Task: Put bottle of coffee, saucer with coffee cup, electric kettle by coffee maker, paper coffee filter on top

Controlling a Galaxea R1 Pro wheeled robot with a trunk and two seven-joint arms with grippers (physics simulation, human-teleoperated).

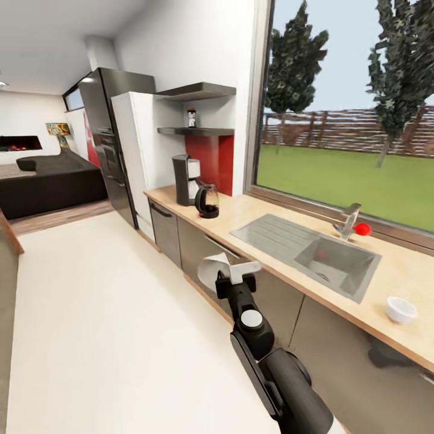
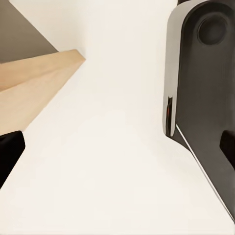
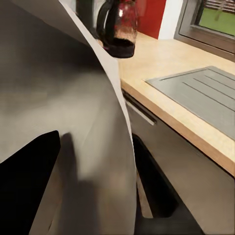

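Note:
My right gripper (image 1: 236,276) is shut on the white paper coffee filter (image 1: 212,269), held in front of the grey cabinet fronts below the kitchen countertop (image 1: 256,207). Seen from the right wrist, the filter (image 3: 78,112) covers most of the picture between the dark fingers (image 3: 27,188). On the countertop's far end stands the coffee maker (image 1: 184,179), with the electric kettle (image 1: 207,201) (image 3: 119,28) just beside it. The bottle of coffee (image 1: 191,117) sits on the kitchen shelf (image 1: 199,131). A coffee cup (image 1: 401,309) rests on the near counter. The saucer is out of view. My left gripper (image 2: 117,152) hangs open over the pale floor.
A steel sink (image 1: 328,256) with a faucet (image 1: 348,221) and a red object (image 1: 362,228) lies under the window. A white cabinet (image 1: 134,158) and dark fridge (image 1: 108,135) stand past the counter's end. A sofa (image 1: 54,178) is far left. The pale floor (image 1: 102,313) stretches wide.

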